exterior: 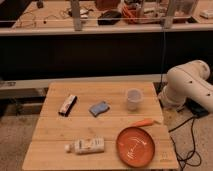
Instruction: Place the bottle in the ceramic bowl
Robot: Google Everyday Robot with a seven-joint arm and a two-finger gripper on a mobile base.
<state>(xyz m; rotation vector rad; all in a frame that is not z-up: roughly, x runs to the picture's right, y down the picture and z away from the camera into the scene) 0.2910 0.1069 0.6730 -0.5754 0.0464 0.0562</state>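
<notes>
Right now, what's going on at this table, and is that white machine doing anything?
Nothing is being handled yet. The robot's white arm sits off the table's right edge, and its gripper is out of view. The bottle lies on its side near the front of the wooden table, apart from the orange ceramic bowl beside it. A cup and blue sponge sit farther back.

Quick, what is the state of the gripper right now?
Gripper: not in view; only the white arm shows, right of the table. The bottle lies on the table.
</notes>
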